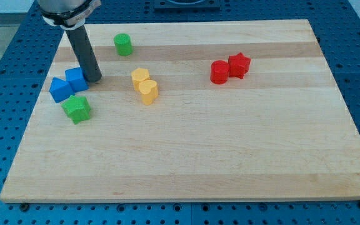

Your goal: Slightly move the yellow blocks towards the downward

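Note:
Two yellow blocks sit touching left of the board's middle: a yellow hexagon-like block [140, 77] above a yellow heart-shaped block [148, 91]. My tip [94, 79] rests on the board to their left, about 60 pixels from the upper yellow block. It is right beside the blue cube [76, 79]; I cannot tell if it touches it.
A blue block [60, 89] touches the blue cube on its left. A green star-like block [77, 109] lies below them. A green cylinder [123, 44] stands near the top. A red cylinder [219, 72] and red star [239, 64] touch at the right. The wooden board [230, 156] has edges all around.

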